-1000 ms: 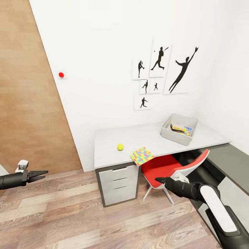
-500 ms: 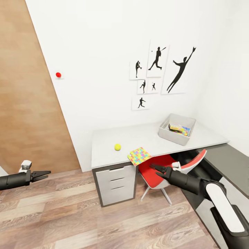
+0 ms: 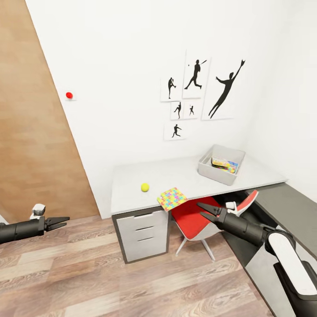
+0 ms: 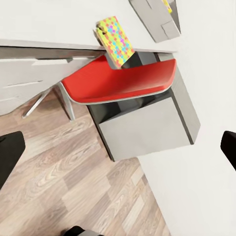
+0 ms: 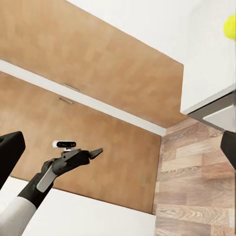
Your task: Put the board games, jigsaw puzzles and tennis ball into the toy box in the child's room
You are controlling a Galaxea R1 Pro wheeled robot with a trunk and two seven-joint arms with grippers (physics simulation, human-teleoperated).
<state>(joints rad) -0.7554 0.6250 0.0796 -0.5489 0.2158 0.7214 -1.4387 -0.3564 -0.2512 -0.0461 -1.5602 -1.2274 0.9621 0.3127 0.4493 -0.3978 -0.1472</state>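
Observation:
The table (image 3: 185, 174) stands against the white wall. On it lie the tennis ball (image 3: 145, 187) and one jigsaw puzzle (image 3: 172, 198), which overhangs the front edge. The toy box (image 3: 210, 169) sits at the table's far right with a colourful board game (image 3: 224, 164) inside it. My right gripper (image 3: 204, 210) is open, in the air over the red chair, below and in front of the puzzle. My left gripper (image 3: 59, 221) is open, far left over the floor, holding nothing. The left wrist view shows the puzzle (image 4: 114, 42) and toy box (image 4: 157, 17). The bed is out of view.
A red chair (image 3: 193, 215) is tucked under the table beside three white drawers (image 3: 141, 233). A low dark grey cabinet (image 3: 286, 211) runs along the right wall. A brown door (image 3: 31, 132) is at left. Wood-plank floor (image 3: 110, 277) lies in front.
The whole picture has shifted left as the camera moved. My right arm has lifted and reached forward toward the chair and table edge. The left arm has barely moved.

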